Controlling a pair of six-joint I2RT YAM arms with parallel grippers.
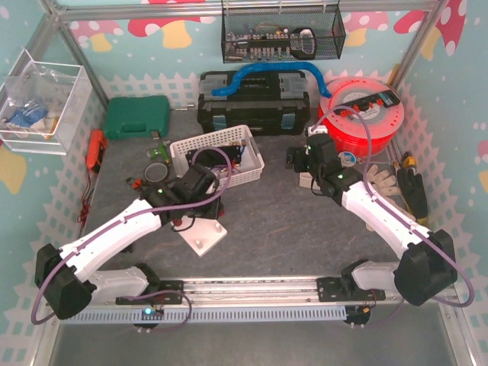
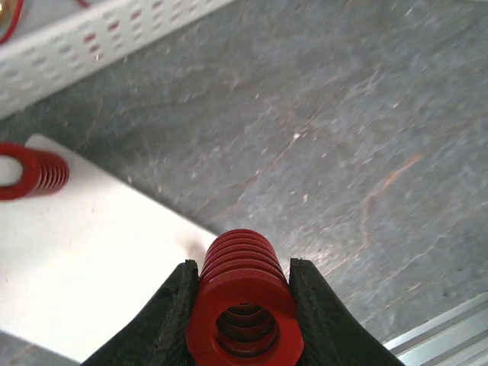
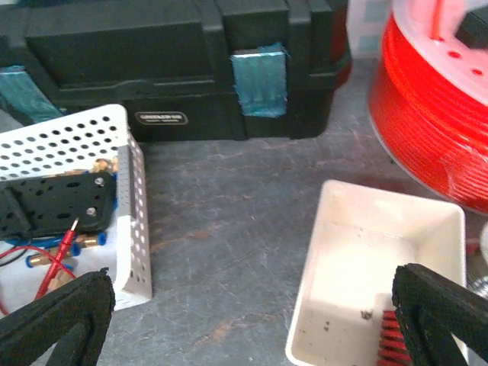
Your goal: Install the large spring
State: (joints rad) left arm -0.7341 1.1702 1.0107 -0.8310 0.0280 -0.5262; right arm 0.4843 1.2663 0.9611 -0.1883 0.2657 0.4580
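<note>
**Large spring in left gripper, at the plate's corner**

- The left gripper [image 2: 244,267] is closed on the large spring [image 2: 242,293]. The black fingers [image 2: 179,305] press its coils from both sides.
- The spring's long axis runs along the fingers. In the wrist view it is end-on, with the open bore facing the camera and the far end pointing down toward the surface [image 2: 366,137].
- The white plate [image 2: 91,267] spreads to the left of the gripper. The spring's far end sits over the plate's right corner, and I cannot tell whether they touch.
- A smaller red spring [image 2: 30,171] lies on the plate well to the left. No seat or post for the large one is visible in the wrist view, but the top view shows white posts on the plate.
- My read is that the next move goes left, inward over the plate.
- The right gripper [image 3: 252,282] is spread wide and holds nothing. It hangs over a white tray [image 3: 381,221] with a red coil [image 3: 390,335] in it.
- The left arm is the nearer one to the plate [image 1: 204,238].
</note>
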